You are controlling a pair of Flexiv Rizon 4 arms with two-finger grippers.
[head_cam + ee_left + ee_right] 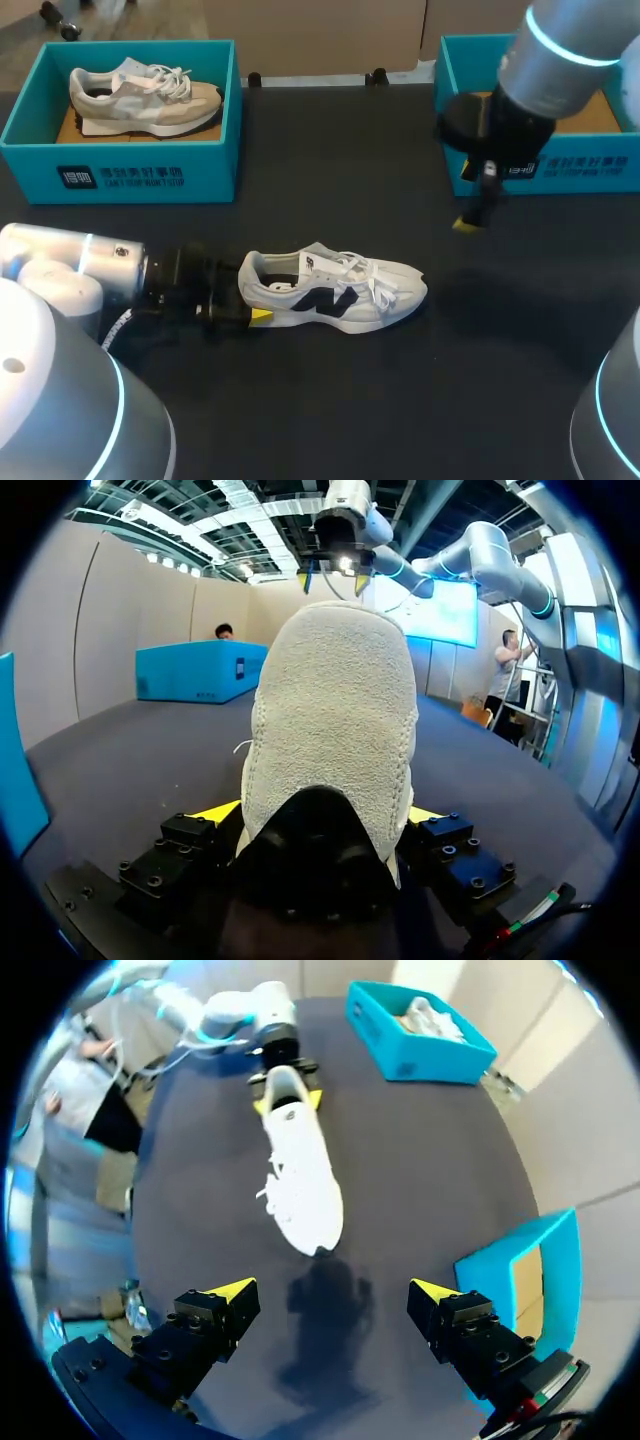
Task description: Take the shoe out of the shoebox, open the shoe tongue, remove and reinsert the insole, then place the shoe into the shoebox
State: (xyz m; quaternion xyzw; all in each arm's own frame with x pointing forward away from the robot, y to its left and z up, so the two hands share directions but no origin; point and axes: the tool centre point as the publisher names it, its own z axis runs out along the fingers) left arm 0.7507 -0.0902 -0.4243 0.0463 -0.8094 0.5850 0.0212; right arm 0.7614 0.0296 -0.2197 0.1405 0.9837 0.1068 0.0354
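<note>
A white shoe (pixel 340 290) with a dark side logo lies on its sole on the black table, toe pointing right. My left gripper (pixel 252 312) is shut on its heel, one yellow tip on each side. The left wrist view shows the heel (pixel 335 710) filling the space between the fingers (pixel 215 812). My right gripper (pixel 470 222) hangs open above the table, right of the toe and in front of the empty teal shoebox (pixel 560 170). From the right wrist view the shoe (pixel 300 1175) lies ahead of the open right gripper (pixel 335 1295), which holds nothing.
A second teal shoebox (pixel 120 165) at the back left holds a beige shoe (pixel 140 95). The right shoebox (pixel 520 1270) sits beside my right gripper. Dark table surface stretches in front of and to the right of the white shoe.
</note>
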